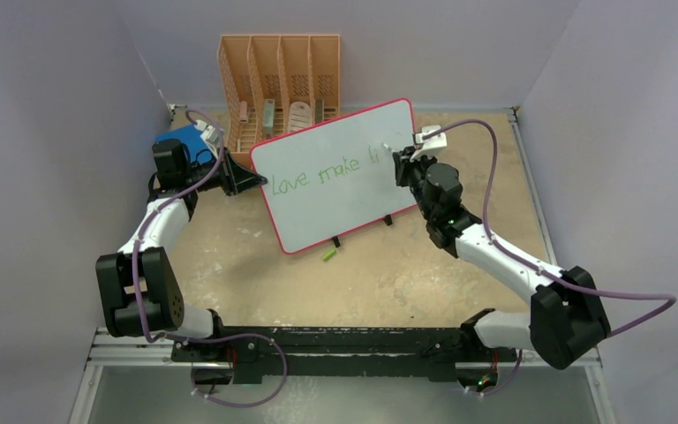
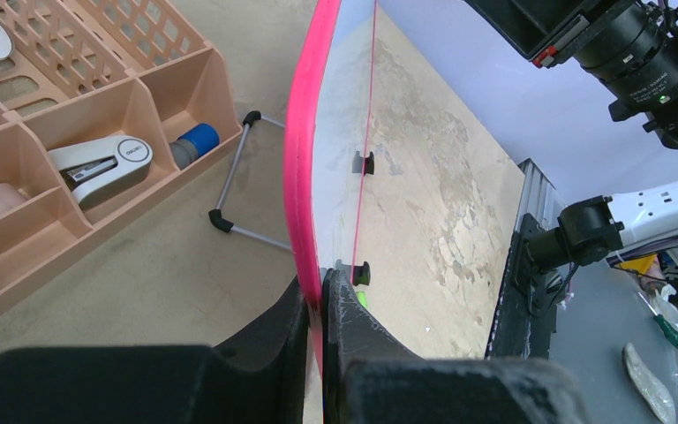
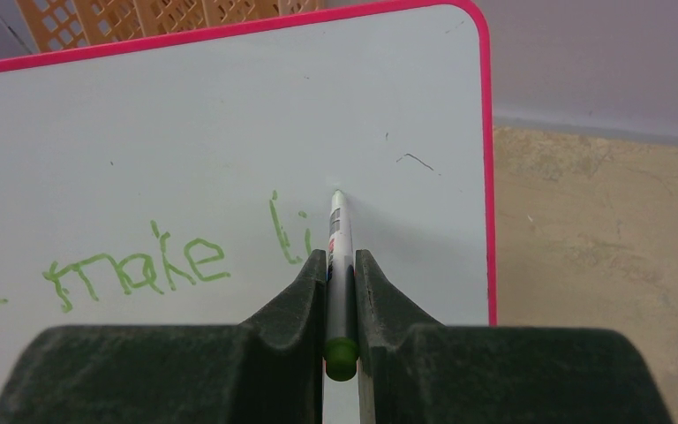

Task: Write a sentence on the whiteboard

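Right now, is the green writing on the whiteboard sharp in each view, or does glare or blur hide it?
Top view: even light, no glare on the whiteboard, the sentence small but readable. Right wrist view: letters and marker sharp, the right gripper near the lens slightly soft. Left wrist view: board edge-on, its face a narrow pale strip, no writing shows.

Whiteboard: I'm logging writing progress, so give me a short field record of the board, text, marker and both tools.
whiteboard: standing tilted on the table, pink rim
sentence: green, reads "love make li", unfinished
marker: green, tip at the board right of "li"
left tool: shut on the whiteboard's edge
right tool: shut on the marker
small green piece: on the table before the board
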You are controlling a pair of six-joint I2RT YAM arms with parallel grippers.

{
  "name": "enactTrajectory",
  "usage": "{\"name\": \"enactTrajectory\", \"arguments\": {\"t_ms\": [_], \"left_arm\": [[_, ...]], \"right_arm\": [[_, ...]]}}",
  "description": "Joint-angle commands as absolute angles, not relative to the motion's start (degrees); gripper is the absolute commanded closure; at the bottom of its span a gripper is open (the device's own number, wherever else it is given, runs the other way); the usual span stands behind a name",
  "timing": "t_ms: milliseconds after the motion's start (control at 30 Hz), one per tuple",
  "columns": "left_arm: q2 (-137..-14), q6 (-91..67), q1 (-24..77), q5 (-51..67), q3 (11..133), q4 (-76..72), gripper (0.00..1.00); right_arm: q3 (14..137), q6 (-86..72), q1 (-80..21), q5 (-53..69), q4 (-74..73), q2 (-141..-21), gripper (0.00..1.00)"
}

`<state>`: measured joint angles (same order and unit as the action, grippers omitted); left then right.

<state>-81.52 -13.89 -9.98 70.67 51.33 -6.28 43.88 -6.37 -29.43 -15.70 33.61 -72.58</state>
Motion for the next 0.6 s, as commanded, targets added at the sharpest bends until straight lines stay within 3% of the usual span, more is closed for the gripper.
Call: {"name": "enactTrajectory", "arguments": {"t_ms": [0,567], "left_arm": [[-79.57,-11.22,-9.94,70.66,52.69,-9.42,1.0],[-79.54,-11.23,-10.02,70.57,52.82,-9.32,1.0]], "right_arm": [[46.97,-5.41,-29.05,-14.9,37.0,-73.07,1.0],[47.11,-5.42,-29.04,-11.3,34.33,-73.1,1.0]]}}
